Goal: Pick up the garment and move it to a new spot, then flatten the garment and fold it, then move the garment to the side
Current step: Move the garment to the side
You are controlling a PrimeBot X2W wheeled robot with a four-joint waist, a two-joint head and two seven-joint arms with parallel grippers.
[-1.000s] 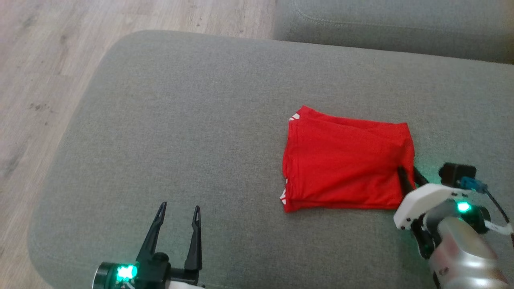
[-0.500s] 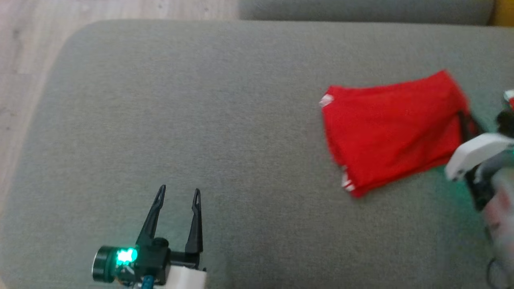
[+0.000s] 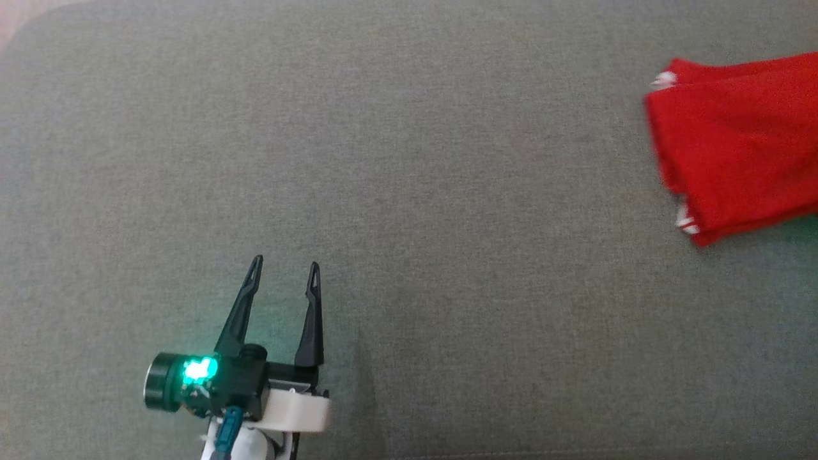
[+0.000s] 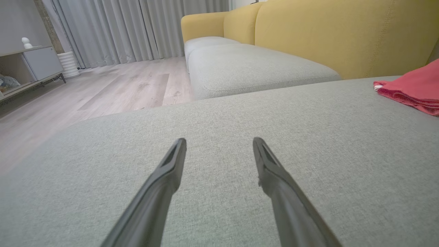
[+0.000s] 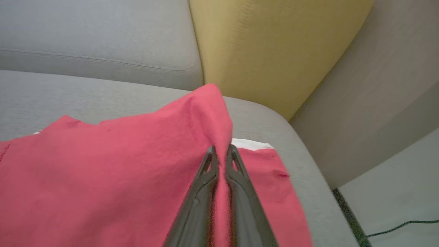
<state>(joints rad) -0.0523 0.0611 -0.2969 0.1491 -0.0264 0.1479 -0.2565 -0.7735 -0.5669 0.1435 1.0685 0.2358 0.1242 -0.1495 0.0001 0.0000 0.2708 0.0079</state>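
Note:
The garment is a folded red cloth with white trim, lying at the right edge of the head view on the grey cushion. In the right wrist view my right gripper is shut on a raised fold of the red garment, and the cloth peaks up just above the fingertips. My left gripper stands open over bare cushion at the lower left, far from the garment. The left wrist view has that open gripper low over the cushion and the garment off to the right.
A yellow sofa back and a second grey seat cushion lie beyond the garment. Wooden floor, curtains and a low cabinet are further off. A cable lies on the floor beside the cushion's end.
The right gripper has shut on the garment's edge and pulled it to the right, lifting a fold. The head camera has swung, so the whole picture shifted. The left gripper stays open.

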